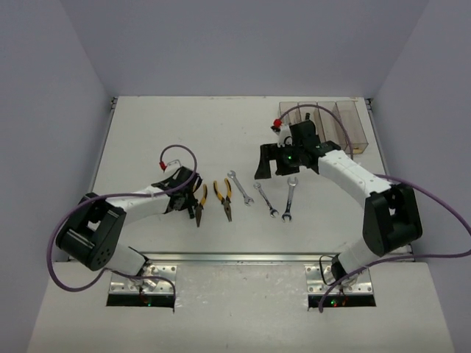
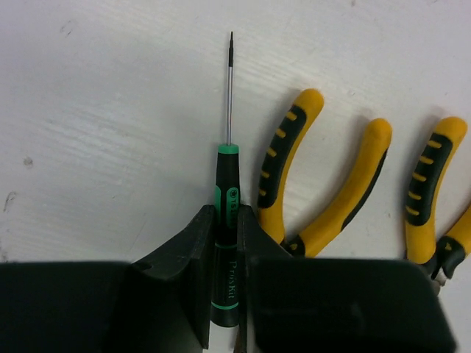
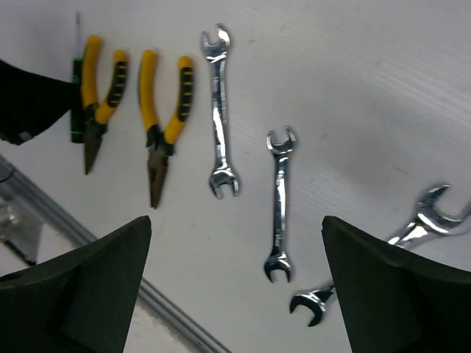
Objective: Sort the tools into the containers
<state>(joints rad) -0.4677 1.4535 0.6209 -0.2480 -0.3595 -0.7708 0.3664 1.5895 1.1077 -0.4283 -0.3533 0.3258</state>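
Note:
My left gripper [image 1: 184,195] is shut on the green-and-black screwdriver [image 2: 227,193], low over the table, jaws [image 2: 227,220] pressed on its handle, tip pointing away. Two yellow-and-black pliers [image 2: 324,191] [image 2: 434,191] lie just right of it; they also show in the top view [image 1: 200,203] [image 1: 224,198]. Three silver wrenches [image 1: 240,187] [image 1: 266,198] [image 1: 290,198] lie further right. My right gripper [image 1: 278,162] hovers open and empty behind the wrenches [image 3: 219,110] [image 3: 280,202] [image 3: 397,243]. The brownish bins [image 1: 346,121] stand at the back right. The blue-and-red screwdriver is not visible.
A metal rail [image 1: 243,257] runs along the table's near edge, also in the right wrist view [image 3: 44,213]. Grey walls close the table at the left, back and right. My right arm [image 1: 346,173] reaches across in front of the bins.

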